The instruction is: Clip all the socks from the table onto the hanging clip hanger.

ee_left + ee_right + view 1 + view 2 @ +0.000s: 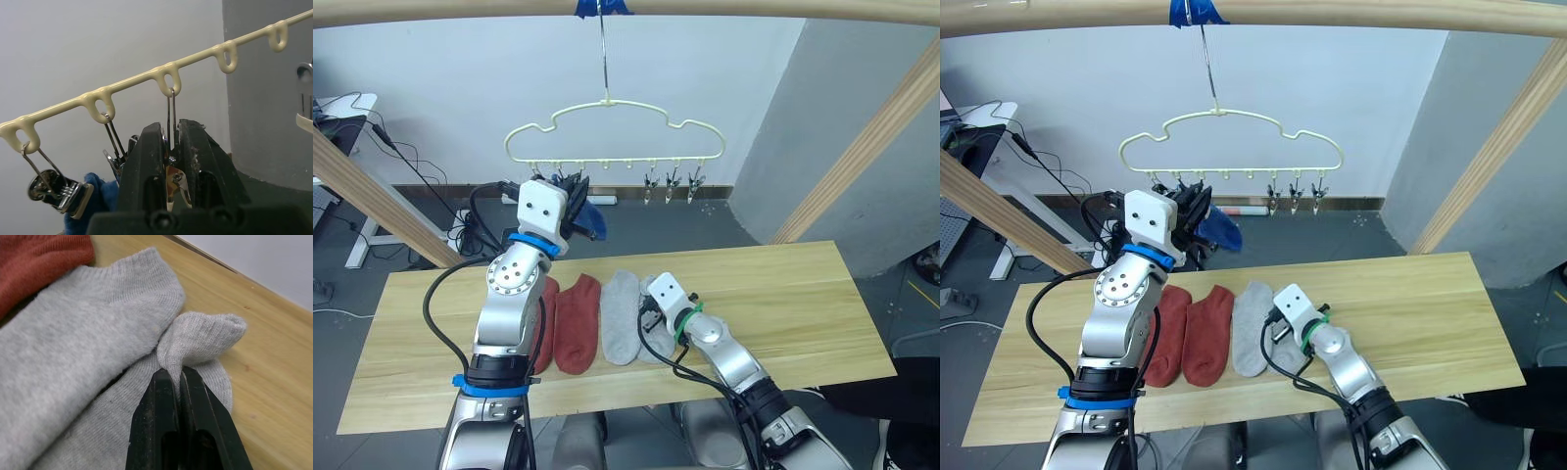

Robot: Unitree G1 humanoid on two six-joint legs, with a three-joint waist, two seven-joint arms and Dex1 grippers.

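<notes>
Head views: the left hand [1197, 209] is raised at the clip hanger [1230, 137], a blue sock [1219, 229] beside it; red socks [1193, 335] lie on the table [1430, 313].

Left wrist: its fingers squeeze a metal clip [172, 147]; keep the clip open until fabric enters.

Right wrist: the right hand [174, 382] pinches a grey sock [200, 340]; lift gently.

Pale grey wall [460, 59] behind, meeting a dark grey floor [636, 230] along a brown skirting board [431, 192]. Thick wooden pole [705, 8] across the top, with slanted wooden poles [871, 137] at both sides. Darker grey wall panel [822, 117] on the right. Black cables [411, 157] and a white desk [342, 108] far left.
</notes>
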